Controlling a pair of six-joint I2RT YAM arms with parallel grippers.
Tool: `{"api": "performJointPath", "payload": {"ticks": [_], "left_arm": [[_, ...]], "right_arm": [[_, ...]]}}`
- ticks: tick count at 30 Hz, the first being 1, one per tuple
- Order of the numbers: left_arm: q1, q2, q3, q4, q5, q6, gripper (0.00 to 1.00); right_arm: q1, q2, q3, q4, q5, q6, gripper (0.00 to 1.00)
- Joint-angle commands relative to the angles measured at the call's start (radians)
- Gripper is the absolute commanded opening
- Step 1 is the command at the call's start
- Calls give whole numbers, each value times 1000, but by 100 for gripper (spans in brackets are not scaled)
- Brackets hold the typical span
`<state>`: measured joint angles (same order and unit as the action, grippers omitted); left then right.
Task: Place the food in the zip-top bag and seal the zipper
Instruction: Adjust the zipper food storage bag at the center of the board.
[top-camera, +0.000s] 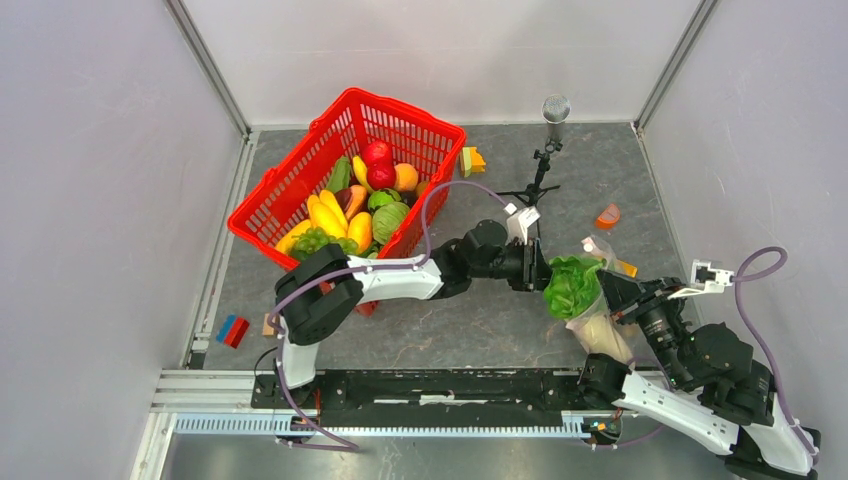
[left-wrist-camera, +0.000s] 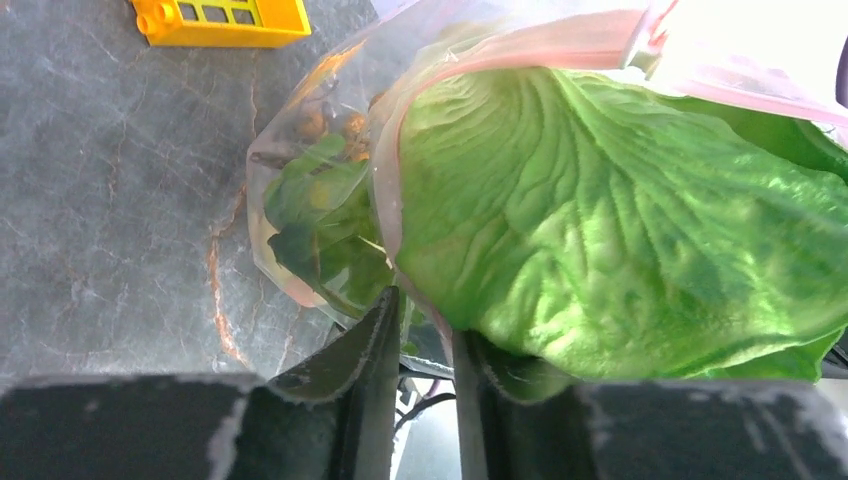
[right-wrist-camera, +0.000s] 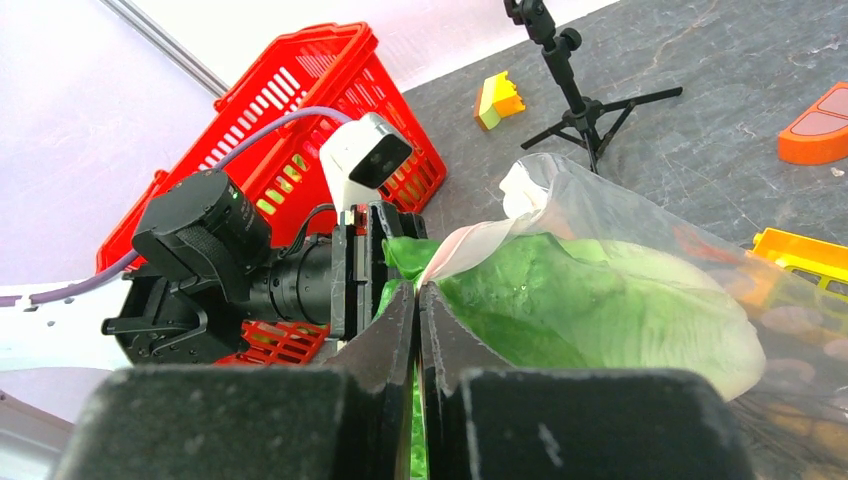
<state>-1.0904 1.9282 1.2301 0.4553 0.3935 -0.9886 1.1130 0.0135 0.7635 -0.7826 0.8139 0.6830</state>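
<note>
The green lettuce sits half inside the mouth of the clear zip-top bag, right of centre. A cream-white vegetable lies in the bag's near end. My left gripper is at the lettuce's left side. In the left wrist view its jaws are nearly closed, with a lettuce leaf edge and the pink zipper rim between the tips. My right gripper is shut on the bag's pink zipper edge and holds it up over the lettuce.
A red mesh basket with more toy produce stands at the back left. A small black tripod stands behind the bag. An orange piece, a yellow block and red and blue blocks lie on the grey table.
</note>
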Motion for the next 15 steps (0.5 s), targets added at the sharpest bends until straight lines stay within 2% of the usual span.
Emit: {"api": "performJointPath", "payload": {"ticks": [1, 6, 10, 15], "left_arm": [[-8, 0, 69, -56, -38, 95, 25], [-7, -58, 95, -159, -99, 200, 2], [-6, -130, 119, -288, -145, 309, 2], [4, -285, 189, -548, -216, 491, 2]], "right_arm": [[12, -20, 2, 86, -8, -3, 6], [11, -19, -6, 98, -15, -4, 6], [12, -18, -6, 127, -45, -33, 7], [11, 111, 19, 143, -81, -74, 6]]}}
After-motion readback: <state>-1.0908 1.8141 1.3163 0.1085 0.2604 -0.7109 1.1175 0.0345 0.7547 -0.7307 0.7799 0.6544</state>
